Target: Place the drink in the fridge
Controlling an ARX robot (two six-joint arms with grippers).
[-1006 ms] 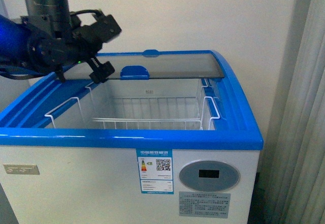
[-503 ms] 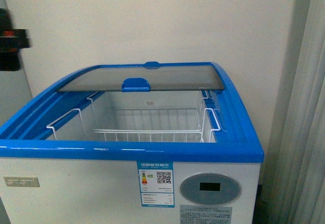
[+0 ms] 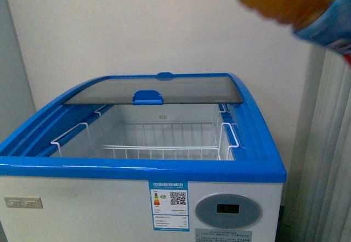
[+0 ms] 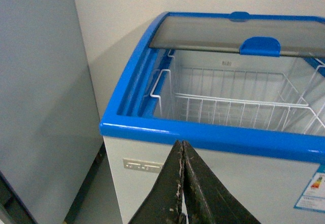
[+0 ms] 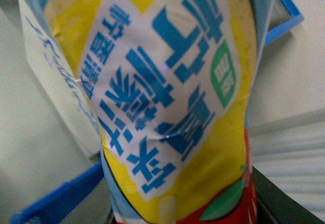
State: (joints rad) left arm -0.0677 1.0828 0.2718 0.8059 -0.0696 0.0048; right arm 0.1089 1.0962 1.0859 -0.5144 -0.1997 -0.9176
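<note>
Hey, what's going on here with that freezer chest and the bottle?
A two-armed robot is putting a drink into the fridge. Its right gripper holds the drink, a bottle of orange-brown liquid, high in the air to the right of the fridge, not yet over the opening. The glass lid sits slid to the back, so the wire basket inside is exposed, with nothing visible in it. The left gripper is shut on nothing, in front of the fridge.
</note>
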